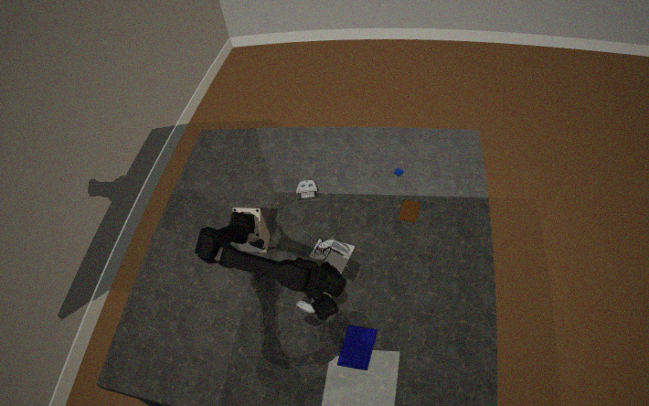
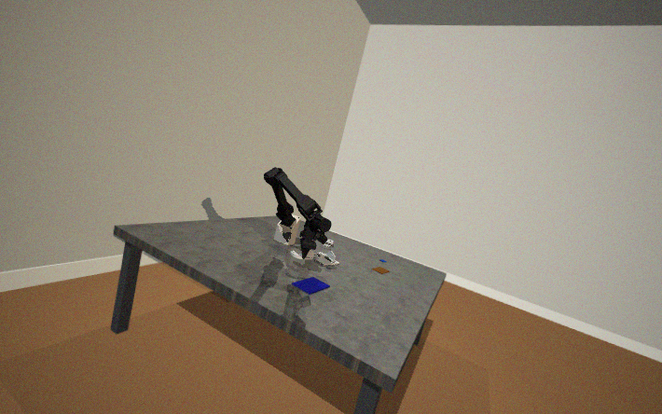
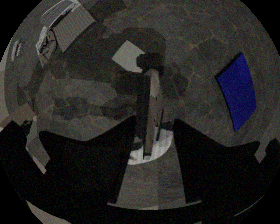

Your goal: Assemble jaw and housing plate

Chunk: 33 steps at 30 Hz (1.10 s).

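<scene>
The top view looks steeply down from well above the black claw [image 1: 312, 312] [image 2: 305, 255] [image 3: 154, 120]; the exterior looks across from farther off, slightly above; the wrist looks closely past it. All share the flat blue rectangle [image 1: 357, 347] [image 2: 310, 285] [image 3: 237, 93] beside it.

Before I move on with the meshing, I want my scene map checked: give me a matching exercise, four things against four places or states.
1. gripper
2. dark blue rectangle
3. orange-brown rectangle
4. small bright-blue piece

A. in the top view's lit strip
B. overlapping a pale patch
C. closed on a white part
D. in shade, near the lit strip

1-C; 2-B; 3-D; 4-A
</scene>
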Available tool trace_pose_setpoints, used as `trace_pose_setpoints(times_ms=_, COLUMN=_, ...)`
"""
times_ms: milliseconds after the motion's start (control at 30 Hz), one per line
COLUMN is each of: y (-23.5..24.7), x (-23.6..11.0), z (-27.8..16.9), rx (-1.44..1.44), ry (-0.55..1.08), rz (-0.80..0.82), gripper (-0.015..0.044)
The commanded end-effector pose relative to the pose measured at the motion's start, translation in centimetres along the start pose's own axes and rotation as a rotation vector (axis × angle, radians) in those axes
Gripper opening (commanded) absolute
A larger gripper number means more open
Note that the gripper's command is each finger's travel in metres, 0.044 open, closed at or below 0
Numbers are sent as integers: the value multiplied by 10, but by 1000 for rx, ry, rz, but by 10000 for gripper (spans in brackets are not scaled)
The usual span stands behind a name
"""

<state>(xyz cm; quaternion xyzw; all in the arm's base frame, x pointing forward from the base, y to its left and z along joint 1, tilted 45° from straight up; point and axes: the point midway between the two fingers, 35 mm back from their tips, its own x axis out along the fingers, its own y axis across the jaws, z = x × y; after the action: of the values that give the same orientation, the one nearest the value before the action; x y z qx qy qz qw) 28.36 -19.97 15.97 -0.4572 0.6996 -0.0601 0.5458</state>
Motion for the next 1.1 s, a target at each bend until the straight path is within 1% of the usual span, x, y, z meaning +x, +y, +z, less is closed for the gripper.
trace_pose_setpoints(times_ms=0, y=-3, x=-18, z=-2, rx=10, ry=-1, rz=-10, gripper=134)
trace_pose_setpoints(times_ms=133, y=-2, x=-28, z=-3, rx=9, ry=-1, rz=-11, gripper=134)
trace_pose_setpoints(times_ms=467, y=-1, x=-29, z=-1, rx=16, ry=-2, rz=-10, gripper=134)
trace_pose_setpoints(times_ms=1067, y=33, x=-26, z=47, rx=204, ry=-19, rz=14, gripper=134)
